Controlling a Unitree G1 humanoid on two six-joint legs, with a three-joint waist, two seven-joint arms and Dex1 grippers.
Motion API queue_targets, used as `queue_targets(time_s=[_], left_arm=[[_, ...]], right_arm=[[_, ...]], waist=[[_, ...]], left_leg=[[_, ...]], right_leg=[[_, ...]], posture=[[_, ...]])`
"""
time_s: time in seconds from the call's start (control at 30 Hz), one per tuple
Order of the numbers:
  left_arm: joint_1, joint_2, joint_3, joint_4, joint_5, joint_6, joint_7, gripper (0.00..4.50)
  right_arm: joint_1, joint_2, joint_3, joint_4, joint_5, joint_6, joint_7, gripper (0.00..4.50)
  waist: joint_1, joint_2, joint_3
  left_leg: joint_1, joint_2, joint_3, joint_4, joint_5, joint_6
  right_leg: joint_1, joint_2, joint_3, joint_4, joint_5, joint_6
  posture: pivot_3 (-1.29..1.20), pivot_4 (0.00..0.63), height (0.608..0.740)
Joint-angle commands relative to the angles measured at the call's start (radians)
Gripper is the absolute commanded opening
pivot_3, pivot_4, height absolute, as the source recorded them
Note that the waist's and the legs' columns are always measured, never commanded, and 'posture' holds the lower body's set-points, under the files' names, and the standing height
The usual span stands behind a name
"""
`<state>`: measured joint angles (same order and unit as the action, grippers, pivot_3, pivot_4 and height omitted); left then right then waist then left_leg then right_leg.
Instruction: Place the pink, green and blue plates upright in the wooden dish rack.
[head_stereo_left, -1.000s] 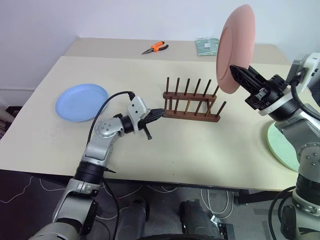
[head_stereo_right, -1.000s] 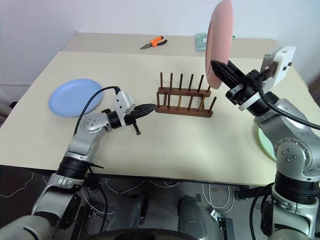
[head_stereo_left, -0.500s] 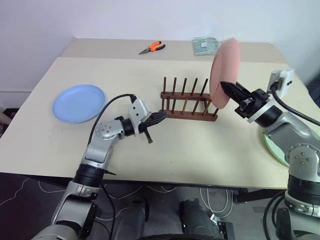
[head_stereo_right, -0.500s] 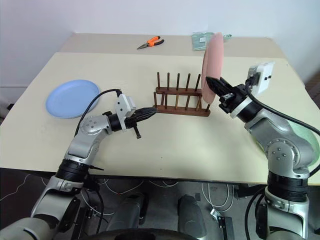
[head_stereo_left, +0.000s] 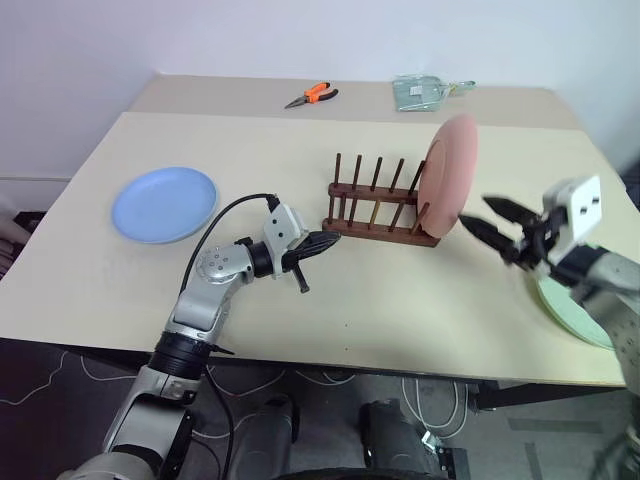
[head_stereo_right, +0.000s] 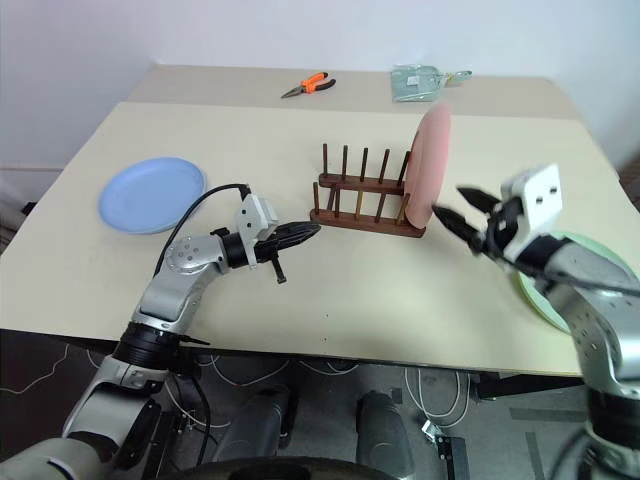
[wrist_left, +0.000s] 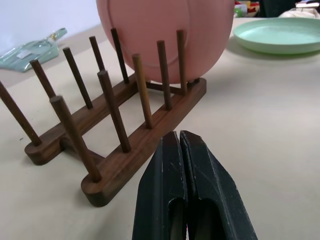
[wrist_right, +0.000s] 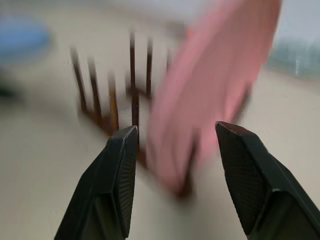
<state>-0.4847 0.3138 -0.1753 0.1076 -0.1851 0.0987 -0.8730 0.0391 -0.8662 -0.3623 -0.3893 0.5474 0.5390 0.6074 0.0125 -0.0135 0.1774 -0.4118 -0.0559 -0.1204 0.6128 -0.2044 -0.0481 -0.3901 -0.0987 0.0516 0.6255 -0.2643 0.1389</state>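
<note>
— Pink plate (head_stereo_left: 448, 178): where does it sit?

— On edge in the wooden dish rack (head_stereo_left: 380, 212), in the end slot on the robot's right, leaning slightly against the pegs. Every other slot is free. The rack stands mid-table, well in from all edges.

— And the other two plates?

— The blue plate (head_stereo_left: 164, 204) lies flat near the table's left edge. The green plate (head_stereo_right: 567, 290) lies flat at the right, close to the front corner of the table (head_stereo_left: 400, 310).

— How much room is there around the rack?

— Bare tabletop in front and behind. Orange pliers (head_stereo_left: 310, 95) and a clear packet (head_stereo_left: 420, 91) lie far back, well apart from it.

— The right gripper (head_stereo_left: 492, 228)?

— Just beside the pink plate, not touching it, its fingers spread with nothing between them, pointing toward the rack.

— The left gripper (head_stereo_left: 325, 242)?

— Held level just above the table, fingers pressed together on nothing, tips near the rack's left end.
</note>
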Motion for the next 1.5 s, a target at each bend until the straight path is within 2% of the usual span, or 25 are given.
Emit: queue_targets(time_s=[0.03,0.1,0.23,0.33,0.43,0.5,0.63,0.7,0.8,0.93,1.0,1.07,1.1,1.17,1.3,1.5], left_arm=[[-0.034,-0.016,-0.008,0.009,-0.003,-0.03,-0.011,0.0],[-0.047,-0.025,-0.02,0.031,0.006,-0.048,-0.02,0.0],[-0.068,-0.035,-0.032,0.063,0.014,-0.074,-0.027,0.0],[-0.085,-0.045,-0.037,0.084,0.017,-0.089,-0.031,0.0],[-0.084,-0.042,-0.035,0.088,0.018,-0.095,-0.035,0.0],[-0.078,-0.038,-0.034,0.085,0.017,-0.097,-0.038,0.0],[-0.075,-0.033,-0.022,0.09,0.029,-0.115,-0.017,0.0],[-0.082,-0.033,-0.008,0.109,0.045,-0.141,0.016,0.0],[-0.1,-0.032,0.008,0.177,0.104,-0.225,0.111,0.0],[-0.107,-0.028,0.009,0.221,0.131,-0.283,0.149,0.0],[-0.092,-0.026,0.019,0.204,0.116,-0.286,0.146,0.0],[-0.081,-0.023,0.023,0.19,0.107,-0.288,0.143,0.0],[-0.078,-0.023,0.025,0.187,0.103,-0.286,0.142,0.0],[-0.07,-0.021,0.028,0.175,0.094,-0.28,0.132,0.0],[-0.065,-0.015,0.032,0.156,0.083,-0.257,0.122,0.0],[-0.045,-0.008,0.039,0.121,0.073,-0.232,0.124,0.0]], right_arm=[[0.084,-0.047,-0.002,0.022,-0.194,-0.047,-0.058,2.48],[0.118,-0.056,0.039,0.083,-0.312,-0.04,-0.125,2.48],[0.136,-0.046,0.084,0.147,-0.432,-0.006,-0.191,2.48],[0.148,-0.008,0.097,0.165,-0.451,0.025,-0.206,2.48],[0.132,0.005,0.081,0.176,-0.473,0.042,-0.225,1.28],[0.117,0.009,0.073,0.179,-0.484,0.044,-0.231,0.15],[0.027,0.015,0.037,0.153,-0.524,-0.067,-0.284,0.06],[-0.09,0.052,-0.014,0.105,-0.46,-0.126,-0.294,0.06],[-0.331,0.158,-0.098,-0.017,-0.202,-0.109,-0.273,0.06],[-0.451,0.228,-0.154,-0.102,0.029,-0.017,-0.271,0.06],[-0.54,0.3,-0.156,-0.181,0.394,0.051,-0.339,0.06],[-0.592,0.369,-0.111,-0.227,0.637,0.078,-0.411,0.06],[-0.605,0.405,-0.081,-0.234,0.7,0.082,-0.449,0.06],[-0.604,0.485,-0.003,-0.248,0.779,0.084,-0.52,0.06],[-0.582,0.61,0.106,-0.215,0.799,0.062,-0.627,0.06],[-0.575,0.637,0.157,-0.117,0.712,0.047,-0.621,0.06]], waist=[[-0.005,0.0,0.0],[-0.007,0.0,0.0],[-0.008,0.0,0.0],[-0.004,0.0,0.0],[-0.003,0.0,0.0],[-0.002,0.0,0.0],[-0.008,0.0,0.0],[-0.017,0.002,0.0],[-0.032,0.002,0.002],[-0.017,-0.003,0.001],[-0.013,-0.004,0.001],[-0.015,-0.002,0.002],[-0.02,-0.002,0.002],[-0.024,-0.002,0.002],[-0.027,-0.002,0.002],[-0.027,-0.001,0.002]], left_leg=[[0.0,0.0,0.001,0.0,0.0,0.0],[0.001,0.001,0.002,0.001,0.0,0.0],[0.001,0.001,0.002,0.0,0.0,0.0],[0.001,0.001,0.002,0.0,0.0,0.0],[0.001,0.001,0.002,0.001,0.0,0.0],[0.001,0.0,0.002,0.001,0.0,0.0],[0.001,0.001,0.002,0.001,0.0,0.0],[0.001,0.001,0.003,0.001,0.0,0.0],[0.002,0.001,0.003,0.001,0.0,0.0],[0.002,0.001,-0.004,-0.001,0.0,0.0],[0.0,0.0,-0.007,-0.001,0.0,0.0],[-0.001,0.0,-0.007,-0.001,0.0,0.0],[-0.001,0.0,-0.008,-0.001,0.0,0.0],[-0.001,0.0,-0.009,-0.001,0.0,0.0],[-0.001,0.0,-0.01,-0.001,0.0,0.0],[-0.001,-0.001,-0.008,-0.001,0.0,0.0]], right_leg=[[0.0,0.0,0.001,0.0,0.0,-0.001],[0.0,0.0,0.001,0.0,0.0,-0.002],[0.0,0.0,0.002,0.0,0.0,-0.003],[0.0,0.0,0.001,0.0,0.0,-0.002],[0.001,0.0,0.001,-0.001,0.0,-0.002],[0.001,0.0,0.002,-0.002,0.0,-0.002],[0.001,0.0,0.001,-0.002,0.0,-0.002],[0.0,0.0,0.002,-0.001,0.001,0.0],[0.0,0.0,0.002,0.001,0.002,0.001],[0.001,0.002,-0.003,0.003,0.001,0.002],[0.001,0.001,-0.004,0.001,0.002,0.002],[0.0,-0.001,-0.003,0.001,0.002,0.002],[0.0,-0.001,-0.002,0.002,0.002,0.002],[-0.001,-0.002,-0.003,0.003,0.002,0.001],[-0.002,0.0,-0.003,0.003,0.002,0.001],[-0.002,0.001,-0.002,0.003,0.002,0.001]], posture=[[0.0,0.15,0.74],[0.0,0.15,0.74],[0.0,0.15,0.74],[0.0,0.15,0.74],[0.0,0.15,0.74],[0.0,0.15,0.74],[0.0,0.15,0.74],[0.0,0.15,0.74],[0.0,0.15,0.74],[0.0,0.15,0.74],[0.0,0.15,0.74],[0.0,0.15,0.74],[0.0,0.15,0.74],[0.0,0.15,0.74],[0.0,0.15,0.74],[0.0,0.15,0.74]])
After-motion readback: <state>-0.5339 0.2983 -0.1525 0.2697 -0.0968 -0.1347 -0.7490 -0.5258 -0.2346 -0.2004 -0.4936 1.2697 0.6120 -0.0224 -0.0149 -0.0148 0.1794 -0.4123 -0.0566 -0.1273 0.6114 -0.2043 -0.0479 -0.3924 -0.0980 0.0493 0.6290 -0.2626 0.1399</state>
